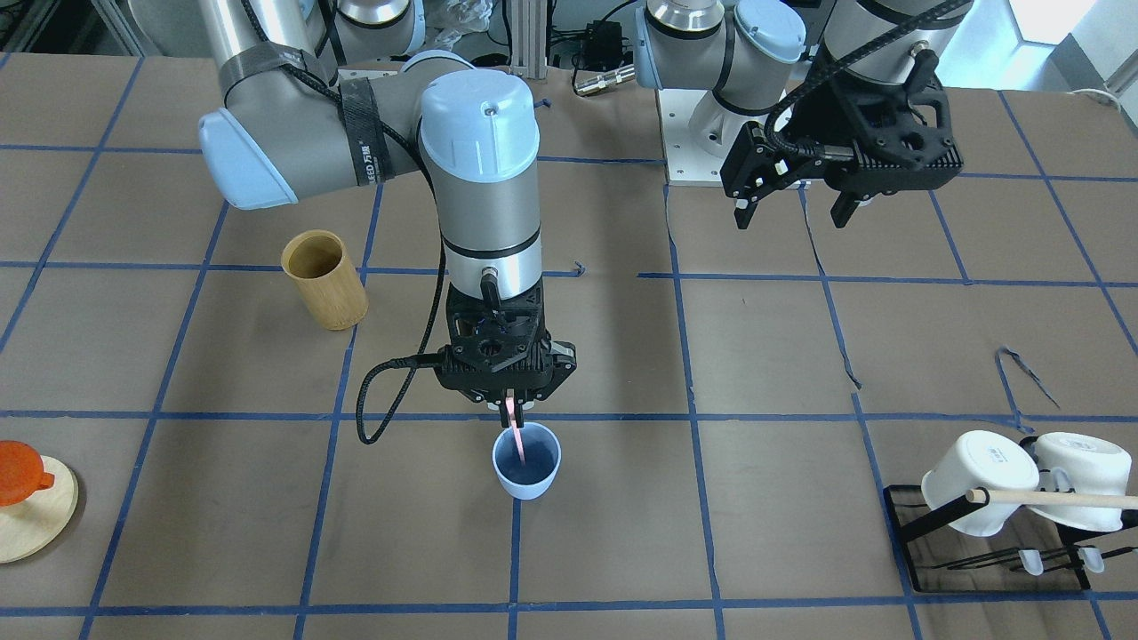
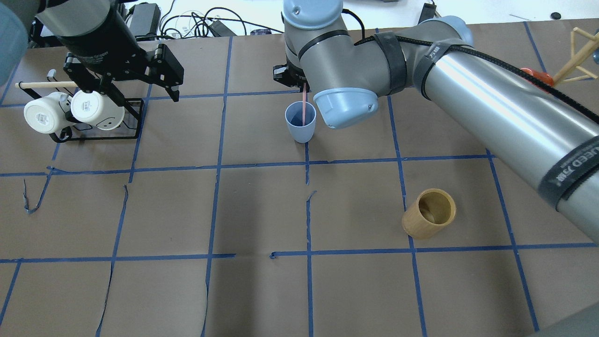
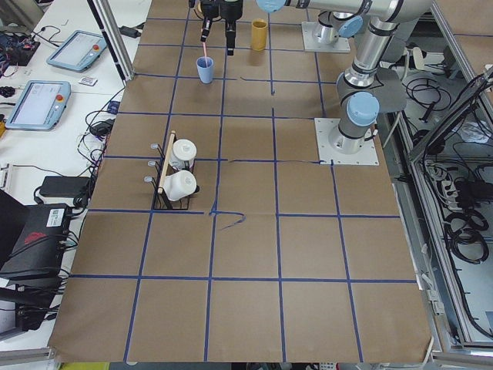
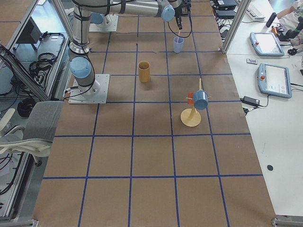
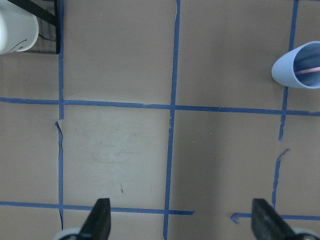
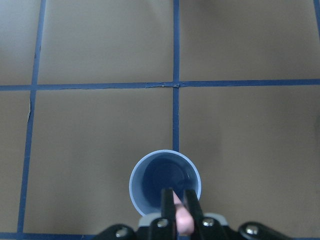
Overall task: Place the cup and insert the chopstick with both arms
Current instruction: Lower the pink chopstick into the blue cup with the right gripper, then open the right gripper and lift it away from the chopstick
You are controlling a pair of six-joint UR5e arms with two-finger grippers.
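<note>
Step 2 by the look of it: right gripper (image 1: pixel 511 406) directly above the cup (image 1: pixel 526 462), fingers (image 6: pixel 168 207) pinching the chopstick (image 1: pixel 514 433) (tip inside the cup). Next, I'd say: lower, release. Left gripper (image 1: pixel 791 213) hangs wide, empty, well apart from the cup.

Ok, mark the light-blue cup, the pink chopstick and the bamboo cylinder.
light-blue cup (image 1: pixel 526 489): exterior front-facing view, outer wall below the rim.
pink chopstick (image 2: pixel 304 112): overhead exterior view, shaft inside the cup's mouth.
bamboo cylinder (image 1: pixel 331 298): exterior front-facing view, middle of outer wall.
</note>
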